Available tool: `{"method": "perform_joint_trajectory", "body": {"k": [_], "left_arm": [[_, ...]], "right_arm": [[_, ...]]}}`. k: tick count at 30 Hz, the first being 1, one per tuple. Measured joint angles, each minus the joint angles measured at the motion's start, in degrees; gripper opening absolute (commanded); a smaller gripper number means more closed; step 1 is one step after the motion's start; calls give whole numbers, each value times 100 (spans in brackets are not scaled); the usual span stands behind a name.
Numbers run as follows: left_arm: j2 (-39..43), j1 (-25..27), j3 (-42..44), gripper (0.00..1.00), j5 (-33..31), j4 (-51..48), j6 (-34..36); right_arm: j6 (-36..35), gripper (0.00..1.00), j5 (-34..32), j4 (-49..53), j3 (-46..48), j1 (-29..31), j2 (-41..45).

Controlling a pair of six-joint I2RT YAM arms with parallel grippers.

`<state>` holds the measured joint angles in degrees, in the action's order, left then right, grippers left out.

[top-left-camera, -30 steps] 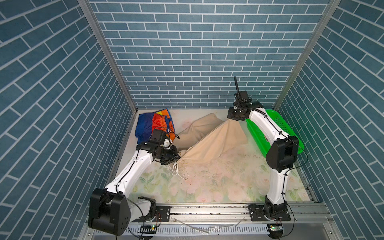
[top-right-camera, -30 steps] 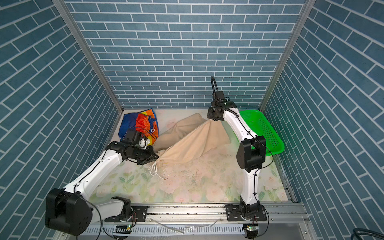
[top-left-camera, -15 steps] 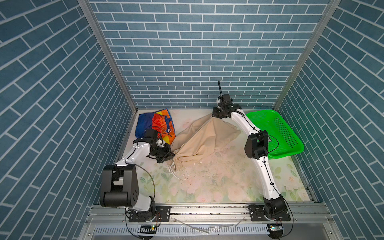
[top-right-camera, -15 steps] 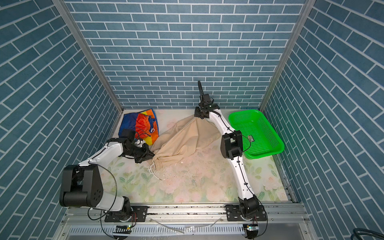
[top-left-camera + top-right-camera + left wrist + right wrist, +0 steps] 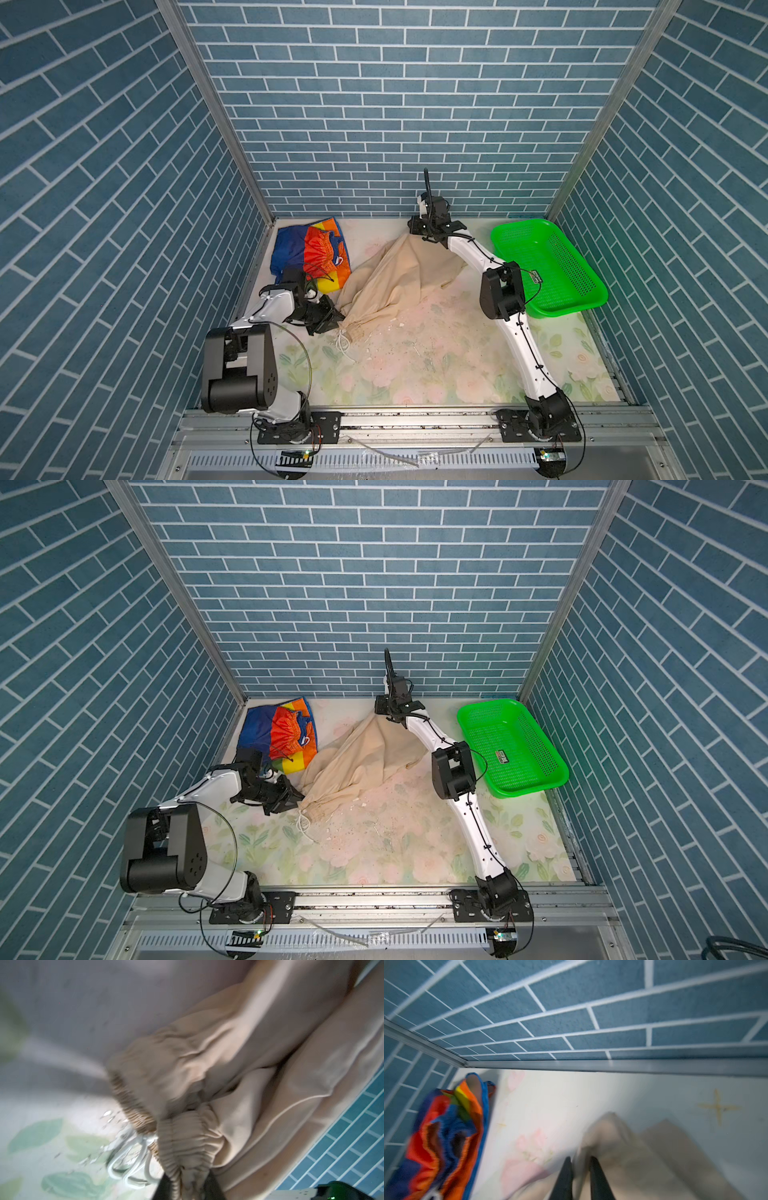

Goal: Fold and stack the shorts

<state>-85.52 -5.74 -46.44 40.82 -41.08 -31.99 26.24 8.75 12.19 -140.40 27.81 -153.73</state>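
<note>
While the plain beige drawstring shorts point(image 5: 390, 282) are stretched over the floral worktop point(image 5: 415, 374) between left pincer point(image 5: 336, 322) and right pincer point(image 5: 414, 235) — cloth lies in both, pinched or not cannot be told — they may be left crumpled by an uneven release, beside the rainbow-striped shiny shorts point(image 5: 307, 249).
</note>
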Motion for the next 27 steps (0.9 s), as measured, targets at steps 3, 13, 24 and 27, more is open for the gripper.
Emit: {"method": "perform_joint_trajectory", "body": {"k": [3,13,24,27], "left_arm": [[2,-127,35,69,-116,-326,-17],[409,-391,-1235,73,-695,-1224,260],[737,-262,-1283,76,-1167,-1523,599],[688,116,-1451,78,-1390,-1521,710]], "right_arm": [[50,55,-149,-184,-61,-138,-251],[31,67,-450,-57,-52,-306,-402],[-232,73,-474,1941,697,-551,835],[-236,73,-490,2055,1746,-789,1545]]}}
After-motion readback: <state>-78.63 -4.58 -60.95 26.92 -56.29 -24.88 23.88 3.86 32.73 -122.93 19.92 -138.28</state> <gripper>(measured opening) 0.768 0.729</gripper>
